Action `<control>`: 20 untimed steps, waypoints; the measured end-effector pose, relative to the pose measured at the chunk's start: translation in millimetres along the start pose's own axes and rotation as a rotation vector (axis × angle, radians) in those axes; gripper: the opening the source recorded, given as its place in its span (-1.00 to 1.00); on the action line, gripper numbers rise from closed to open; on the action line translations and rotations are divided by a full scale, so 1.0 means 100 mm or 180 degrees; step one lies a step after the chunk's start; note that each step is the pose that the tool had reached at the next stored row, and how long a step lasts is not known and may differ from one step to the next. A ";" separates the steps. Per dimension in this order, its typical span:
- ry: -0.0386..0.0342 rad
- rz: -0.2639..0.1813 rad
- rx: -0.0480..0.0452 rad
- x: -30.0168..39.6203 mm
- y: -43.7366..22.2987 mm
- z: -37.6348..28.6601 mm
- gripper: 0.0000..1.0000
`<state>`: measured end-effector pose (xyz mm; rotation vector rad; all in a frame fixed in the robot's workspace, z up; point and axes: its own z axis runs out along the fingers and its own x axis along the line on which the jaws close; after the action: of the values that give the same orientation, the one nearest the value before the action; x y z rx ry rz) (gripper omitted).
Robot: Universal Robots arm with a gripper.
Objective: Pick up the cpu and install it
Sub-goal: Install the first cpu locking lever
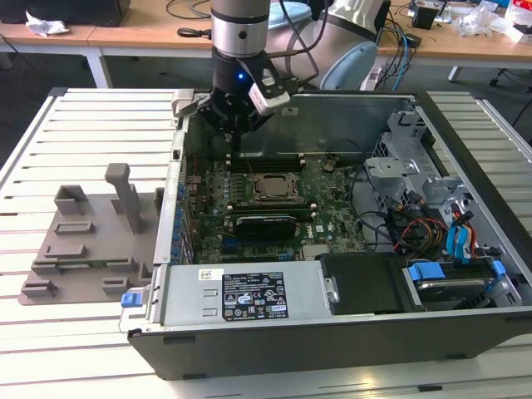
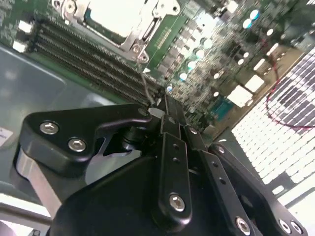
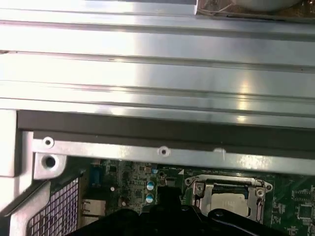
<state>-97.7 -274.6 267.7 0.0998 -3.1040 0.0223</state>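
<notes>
The cpu (image 1: 270, 188) lies flat inside the silver socket frame (image 1: 249, 199) on the green motherboard (image 1: 328, 212), its pale metal top facing up. Both wrist views show the cpu (image 2: 115, 12) (image 3: 227, 200) seated in that frame. My gripper (image 1: 236, 143) hangs behind the socket, over the memory slots (image 1: 258, 162) at the board's back edge. Its black fingers (image 2: 170, 123) meet at the tips and hold nothing. The gripper (image 2: 160, 112) is clear of the cpu, a short way above the board.
The open computer case (image 1: 465, 179) lies on a slatted white table (image 1: 91, 125). A grey plastic tray (image 1: 83, 241) sits at the exterior view's left. A drive cage (image 1: 407, 166) with cables stands at the right, and the power supply (image 1: 249, 295) at the front.
</notes>
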 end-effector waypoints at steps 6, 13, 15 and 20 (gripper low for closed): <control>0.0001 0.0000 0.0001 -0.018 -0.007 0.060 -0.79; 0.0000 0.0000 0.0001 -0.086 -0.011 0.059 -0.79; 0.0000 0.0000 0.0001 -0.102 -0.012 0.058 -0.79; 0.0000 0.0000 0.0001 -0.174 -0.016 0.056 -0.79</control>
<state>-80.5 -275.2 261.5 0.0997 -3.1039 0.0227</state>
